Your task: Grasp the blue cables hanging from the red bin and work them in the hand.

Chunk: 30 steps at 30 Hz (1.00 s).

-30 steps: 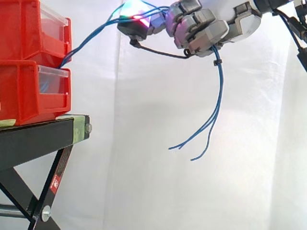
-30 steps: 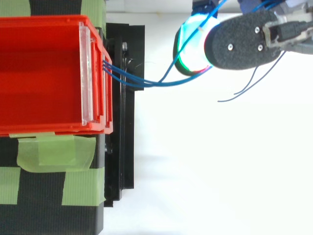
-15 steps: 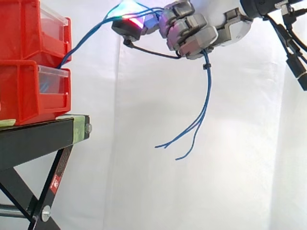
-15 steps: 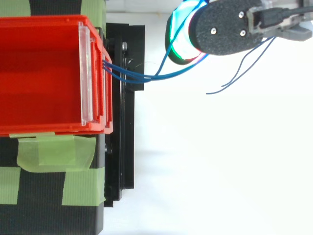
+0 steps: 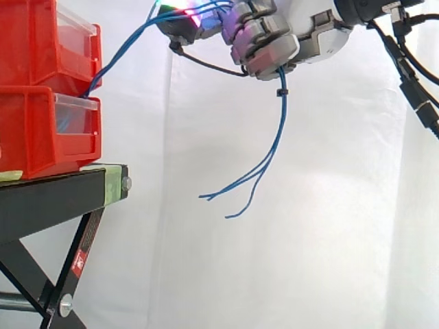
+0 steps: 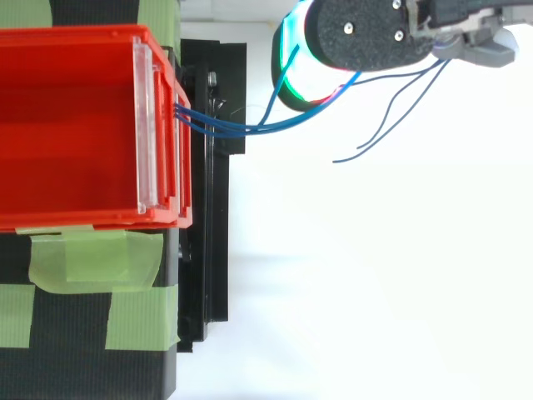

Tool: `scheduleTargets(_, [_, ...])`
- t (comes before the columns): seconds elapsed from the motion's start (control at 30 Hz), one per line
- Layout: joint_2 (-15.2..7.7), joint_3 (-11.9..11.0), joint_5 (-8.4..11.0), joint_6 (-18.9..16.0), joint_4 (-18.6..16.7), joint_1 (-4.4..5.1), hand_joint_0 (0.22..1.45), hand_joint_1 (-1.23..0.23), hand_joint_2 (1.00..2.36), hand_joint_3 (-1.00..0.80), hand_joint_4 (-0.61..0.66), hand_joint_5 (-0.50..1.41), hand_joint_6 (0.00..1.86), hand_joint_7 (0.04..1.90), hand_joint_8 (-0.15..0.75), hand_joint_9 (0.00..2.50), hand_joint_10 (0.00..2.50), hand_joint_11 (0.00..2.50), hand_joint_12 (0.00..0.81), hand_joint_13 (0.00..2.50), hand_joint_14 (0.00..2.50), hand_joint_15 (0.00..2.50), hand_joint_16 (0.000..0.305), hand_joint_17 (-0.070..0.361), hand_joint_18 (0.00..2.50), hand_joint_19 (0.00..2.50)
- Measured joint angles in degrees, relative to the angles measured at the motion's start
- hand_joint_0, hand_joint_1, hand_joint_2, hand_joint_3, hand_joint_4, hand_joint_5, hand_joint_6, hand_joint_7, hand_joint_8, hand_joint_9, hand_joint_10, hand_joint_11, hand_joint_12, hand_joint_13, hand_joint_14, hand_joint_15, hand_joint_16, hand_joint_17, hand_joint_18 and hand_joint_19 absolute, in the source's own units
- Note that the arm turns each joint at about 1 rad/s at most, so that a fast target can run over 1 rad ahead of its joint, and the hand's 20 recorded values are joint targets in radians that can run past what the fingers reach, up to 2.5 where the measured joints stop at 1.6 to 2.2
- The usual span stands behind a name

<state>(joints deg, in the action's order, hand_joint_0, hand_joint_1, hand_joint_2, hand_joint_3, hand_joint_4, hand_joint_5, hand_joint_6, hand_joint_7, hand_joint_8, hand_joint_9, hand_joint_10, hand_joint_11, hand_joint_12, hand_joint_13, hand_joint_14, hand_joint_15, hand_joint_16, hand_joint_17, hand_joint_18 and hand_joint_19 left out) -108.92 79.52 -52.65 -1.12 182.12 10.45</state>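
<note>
Thin blue cables (image 5: 123, 51) run from the front of the stacked red bins (image 5: 41, 89) up and to the right into my hand (image 5: 274, 44). The hand is high at the top of the side view, its fingers curled round the cables. Its glowing fingertips (image 5: 180, 15) face the bins. Below the hand the loose cable ends (image 5: 264, 157) hang down, bound by a small black tie, and splay at the bottom. From above, the cables (image 6: 225, 127) leave the red bin (image 6: 75, 125) and pass under the hand (image 6: 366, 33).
The bins sit on a black stand (image 5: 55, 199) with green tape (image 6: 92, 258) on its top. A white curtain (image 5: 329, 226) hangs behind everything. The arm comes in from the upper right.
The hand has moved to the left, towards the bins, keeping its hold on the cables. The hanging ends have swung left with it and higher.
</note>
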Motion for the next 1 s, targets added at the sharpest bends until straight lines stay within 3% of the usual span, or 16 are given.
scheduleTargets(0.07, [-0.1,0.0,0.00,0.3,-0.3,-0.04,0.82,-0.67,1.00,-1.00,0.17,0.92,0.01,1.38,0.256,1.14,2.50,2.36,0.350,1.11,2.50,1.53,0.041,0.092,1.73,1.62])
scheduleTargets(0.23, [-0.1,0.0,0.00,0.6,-0.6,-0.09,0.84,-0.72,1.02,-0.55,0.21,0.86,0.01,1.34,0.277,1.10,2.50,2.43,0.372,1.10,2.50,1.60,0.042,0.095,1.72,1.65])
scheduleTargets(0.37, [-0.1,0.0,0.00,0.7,-0.7,-0.11,0.81,-0.73,1.02,-0.34,0.22,0.79,0.02,1.31,0.291,1.03,2.50,2.43,0.373,1.06,2.50,1.57,0.043,0.097,1.68,1.63])
scheduleTargets(0.43, [-0.1,0.0,0.00,0.8,-0.7,-0.10,0.80,-0.73,1.02,-0.19,0.26,0.78,0.02,1.26,0.313,1.05,2.50,2.34,0.394,1.11,2.50,1.53,0.055,0.123,1.71,1.38])
scheduleTargets(0.57, [-0.1,0.0,0.00,0.8,-0.7,-0.15,0.83,-0.71,1.01,-0.04,0.33,0.73,0.02,1.17,0.330,1.07,2.50,2.31,0.411,1.16,2.50,1.49,0.066,0.148,1.75,1.19])
scheduleTargets(0.73, [-0.1,0.0,-0.38,0.9,-0.8,-0.16,0.85,-0.71,1.01,0.07,0.35,0.72,0.02,1.16,0.334,1.08,2.50,2.26,0.414,1.17,2.50,1.46,0.069,0.154,1.76,1.14])
scheduleTargets(1.0, [-0.1,0.0,-0.71,2.2,-0.7,-0.17,0.86,-0.71,1.01,0.07,0.35,0.71,0.02,1.17,0.339,1.08,2.50,2.25,0.414,1.16,2.50,1.46,0.067,0.151,1.76,1.15])
